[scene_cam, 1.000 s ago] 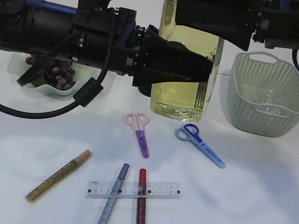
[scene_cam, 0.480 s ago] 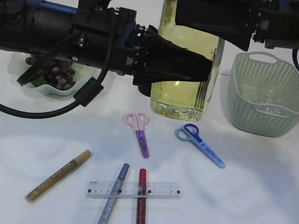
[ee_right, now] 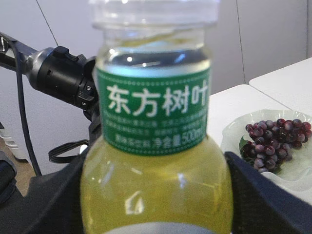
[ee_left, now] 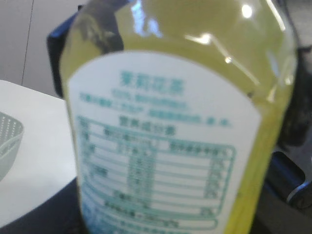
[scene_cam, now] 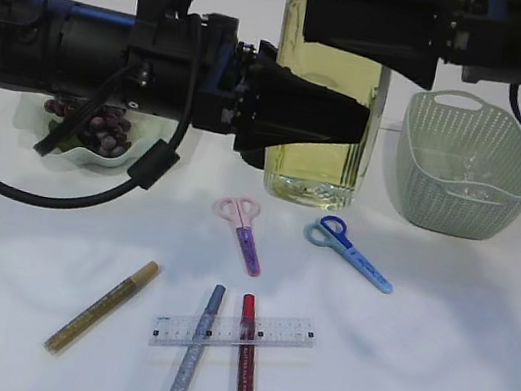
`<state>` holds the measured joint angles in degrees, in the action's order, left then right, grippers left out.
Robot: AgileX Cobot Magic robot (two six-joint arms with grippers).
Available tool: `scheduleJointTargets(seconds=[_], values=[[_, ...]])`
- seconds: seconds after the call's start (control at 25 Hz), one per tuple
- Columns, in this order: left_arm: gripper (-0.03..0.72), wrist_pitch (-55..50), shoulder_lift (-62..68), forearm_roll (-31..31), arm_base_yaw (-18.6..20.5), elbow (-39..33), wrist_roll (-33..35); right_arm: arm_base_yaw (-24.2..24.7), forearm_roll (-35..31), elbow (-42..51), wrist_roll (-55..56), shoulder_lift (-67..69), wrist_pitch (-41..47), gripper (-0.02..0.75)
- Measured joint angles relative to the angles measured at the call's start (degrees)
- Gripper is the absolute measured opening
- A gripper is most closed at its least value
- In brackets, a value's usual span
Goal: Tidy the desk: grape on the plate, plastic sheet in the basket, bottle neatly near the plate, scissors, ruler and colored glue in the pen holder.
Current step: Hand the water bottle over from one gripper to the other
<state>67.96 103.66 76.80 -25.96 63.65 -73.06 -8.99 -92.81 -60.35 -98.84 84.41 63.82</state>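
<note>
A white tabletop [scene_cam: 468, 387] seen from a slanted front view, described from left to right.

At far left, a pale green plate [scene_cam: 30, 114] with a wavy rim holds a bunch of dark purple grapes [scene_cam: 102, 129], round and glossy. The black left arm reaches across above it, and the left gripper [scene_cam: 337, 118] ends in a dark wedge-shaped finger lying against the side of the bottle [scene_cam: 328, 97]. Its jaws pinch the bottle.

The bottle is clear plastic, held upright in the air above the table, full of pale yellow liquid, with a green band at the neck and a white printed label.

In front lie a slim gold glitter glue pen [scene_cam: 102, 306], a silver-blue one [scene_cam: 196, 346] and a red one [scene_cam: 246, 359], the last two crossed by a clear plastic ruler [scene_cam: 233, 332]. Nearer the bottle lie small pink scissors [scene_cam: 243, 228] and blue scissors [scene_cam: 346, 249].

The right gripper [scene_cam: 372, 25] sits at the bottle's upper part; its dark fingers flank the shoulders, and whether they touch cannot be told.

At right stands a mint-green perforated basket [scene_cam: 467, 164], with a crumpled clear plastic sheet [scene_cam: 467, 174] inside.

Compared with a second ago, the bottle and the left arm have hardly moved; everything lying on the table is unchanged.
</note>
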Motion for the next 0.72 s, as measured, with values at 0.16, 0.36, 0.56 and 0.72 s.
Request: scheduleJointTargets(seconds=[0.16,0.36,0.56,0.72], values=[[0.436,0.0,0.0,-0.5,-0.1,0.0,1.4,-0.1,-1.0,0.0,0.1,0.0,0.3,0.608],[0.436,0.0,0.0,-0.8,0.6,0.0,2.3,-0.2,-2.7,0.0,0.2,0.0,0.3,0.608],[0.436,-0.2,0.0,0.4,2.8,0.0,2.8,-0.3,-6.4,-1.9,0.2,-0.1,-0.3,0.608],[0.435,-2.0,0.1,0.6,4.8,0.0,3.0,-0.3,-7.5,-5.5,0.2,-0.5,-0.9,0.607]])
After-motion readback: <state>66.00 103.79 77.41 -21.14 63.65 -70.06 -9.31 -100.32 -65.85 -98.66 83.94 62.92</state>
